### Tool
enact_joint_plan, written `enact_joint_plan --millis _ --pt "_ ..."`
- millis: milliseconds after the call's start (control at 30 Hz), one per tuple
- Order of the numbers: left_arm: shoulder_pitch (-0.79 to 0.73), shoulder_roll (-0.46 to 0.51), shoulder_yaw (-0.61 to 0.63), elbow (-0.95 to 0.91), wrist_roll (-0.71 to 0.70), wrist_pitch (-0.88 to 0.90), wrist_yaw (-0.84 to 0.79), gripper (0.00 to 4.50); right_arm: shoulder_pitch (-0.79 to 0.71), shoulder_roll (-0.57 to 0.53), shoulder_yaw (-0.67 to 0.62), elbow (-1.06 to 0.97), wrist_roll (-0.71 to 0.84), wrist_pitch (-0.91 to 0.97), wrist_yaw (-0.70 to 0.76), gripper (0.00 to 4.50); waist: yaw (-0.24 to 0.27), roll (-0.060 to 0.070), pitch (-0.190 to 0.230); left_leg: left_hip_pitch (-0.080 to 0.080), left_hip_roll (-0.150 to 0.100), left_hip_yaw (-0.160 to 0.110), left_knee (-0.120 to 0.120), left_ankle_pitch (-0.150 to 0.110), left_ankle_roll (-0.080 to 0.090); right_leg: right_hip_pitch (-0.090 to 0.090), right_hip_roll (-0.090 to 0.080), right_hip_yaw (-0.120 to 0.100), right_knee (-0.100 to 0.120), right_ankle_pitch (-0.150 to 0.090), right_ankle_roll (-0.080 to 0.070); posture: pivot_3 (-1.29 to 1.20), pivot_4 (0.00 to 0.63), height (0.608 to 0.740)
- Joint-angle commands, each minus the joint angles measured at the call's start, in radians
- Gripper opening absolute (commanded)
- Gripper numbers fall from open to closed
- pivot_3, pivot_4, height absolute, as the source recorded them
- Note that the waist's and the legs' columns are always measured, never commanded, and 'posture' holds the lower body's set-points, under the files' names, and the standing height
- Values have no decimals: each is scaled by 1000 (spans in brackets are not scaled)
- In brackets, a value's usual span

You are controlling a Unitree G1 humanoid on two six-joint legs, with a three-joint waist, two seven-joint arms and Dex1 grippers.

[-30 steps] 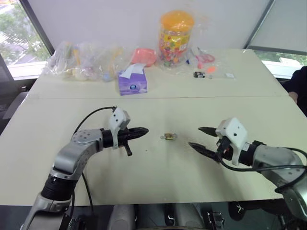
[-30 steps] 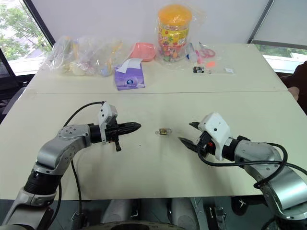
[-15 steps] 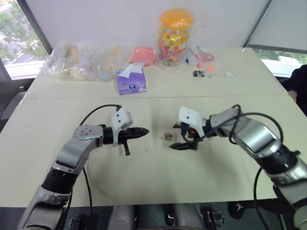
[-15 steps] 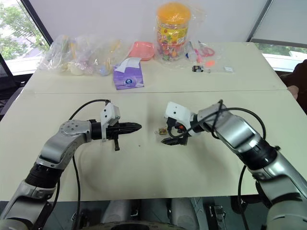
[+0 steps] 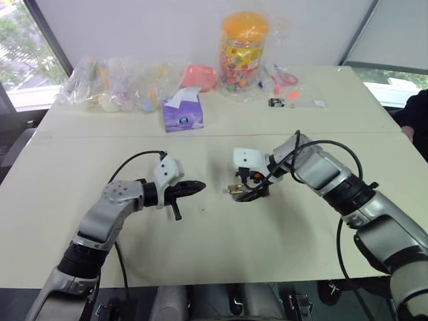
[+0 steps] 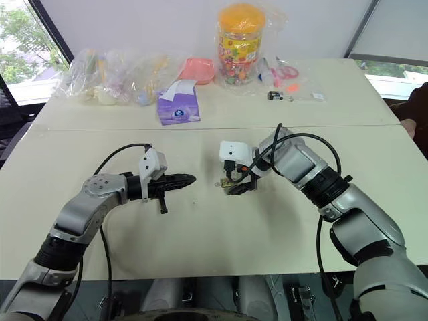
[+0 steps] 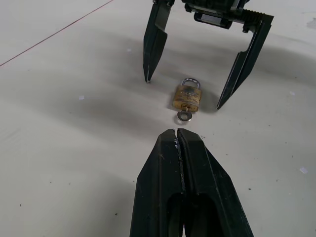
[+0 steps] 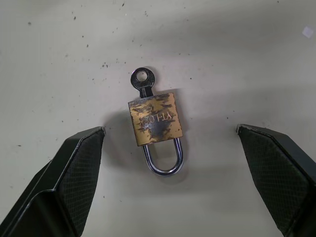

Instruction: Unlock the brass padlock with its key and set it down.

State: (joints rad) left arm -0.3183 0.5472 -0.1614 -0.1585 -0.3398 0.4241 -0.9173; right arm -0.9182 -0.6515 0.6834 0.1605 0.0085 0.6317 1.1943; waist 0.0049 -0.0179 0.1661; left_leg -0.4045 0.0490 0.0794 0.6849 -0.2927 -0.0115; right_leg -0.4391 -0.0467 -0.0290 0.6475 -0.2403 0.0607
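Note:
The brass padlock (image 8: 155, 120) lies flat on the cream table (image 5: 221, 247), its silver shackle closed. The key (image 8: 142, 80) sticks out of its base. My right gripper (image 5: 242, 194) points down over the padlock and is open. Its fingertips (image 7: 147, 76) stand on either side of the lock, touching neither lock nor key. My left gripper (image 5: 199, 186) is shut and empty. It lies nearly level just left of the padlock, its tips (image 7: 176, 133) aimed at the key's ring (image 7: 183, 116) a short gap away.
Along the far side of the table stand a purple tissue box (image 5: 182, 115), clear plastic bags (image 5: 114, 83), a pink bowl (image 5: 199, 77), an orange-lidded candy jar (image 5: 245, 50) and a small black-and-silver item (image 5: 277, 103). A person's dark sleeve (image 5: 416, 117) shows at the right edge.
My right arm has swung in from the right and tipped its open gripper down over the padlock. The left gripper has stayed in place, shut.

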Motion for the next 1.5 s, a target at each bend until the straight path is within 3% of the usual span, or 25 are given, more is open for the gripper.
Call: enact_joint_plan --millis 33,100,300,433,533,767,900,1000,1133,1500 --pt "-4 5 27 -32 -5 -14 5 0 30 13 23 -46 -61 -6 -15 4229 -2 0 0 0 0 0 0 0 0 0 0 0 0 0 0 0 150 740" --pt "-6 7 29 -32 -6 -12 5 0 52 21 24 -84 -79 15 -20 3641 -5 0 0 1 0 0 0 0 0 1 0 0 1 0 0 0 150 740" --pt "-20 13 31 -8 0 -22 -7 0 107 49 25 -200 -134 102 -57 697 -24 0 0 11 1 0 -2 0 0 8 1 0 1 0 -1 0 150 740" --pt "-33 11 27 4 3 -22 -14 0 137 61 20 -235 -182 110 -105 641 -24 0 -1 15 2 0 -2 0 0 11 1 0 1 -3 -5 0 150 740" --pt "-36 -1 21 4 -15 4 -22 0 137 45 -38 -231 -238 -18 -199 641 -23 0 -1 15 2 0 -2 0 0 11 1 0 1 -3 -5 0 150 740" --pt "-117 -51 82 55 -186 259 -32 0 256 -90 -224 -403 -362 -389 -444 641 -14 -1 1 9 0 0 -2 0 0 8 -1 1 -1 -2 0 0 150 740" --pt "-214 -57 81 108 -233 335 -74 0 373 -128 -324 -529 -381 -441 -495 641 -13 -2 1 7 -1 0 -2 0 0 8 -1 0 -1 -3 1 0 150 740" --pt "-269 -61 72 146 -243 348 -110 760 411 -117 -354 -591 -400 -451 -501 641 -22 -2 1 8 -1 0 -2 0 0 8 0 1 -1 -3 1 0 150 740" --pt "-327 -85 66 182 -243 344 -123 2477 423 -103 -374 -620 -435 -465 -514 641 -18 -2 1 9 -1 -1 -2 0 0 8 2 1 0 -3 1 0 150 740" --pt "-403 -143 119 255 -287 381 -107 2477 435 -84 -388 -662 -467 -462 -470 641 -16 -2 1 9 -1 0 -2 0 0 9 0 1 -1 -3 0 0 150 740"
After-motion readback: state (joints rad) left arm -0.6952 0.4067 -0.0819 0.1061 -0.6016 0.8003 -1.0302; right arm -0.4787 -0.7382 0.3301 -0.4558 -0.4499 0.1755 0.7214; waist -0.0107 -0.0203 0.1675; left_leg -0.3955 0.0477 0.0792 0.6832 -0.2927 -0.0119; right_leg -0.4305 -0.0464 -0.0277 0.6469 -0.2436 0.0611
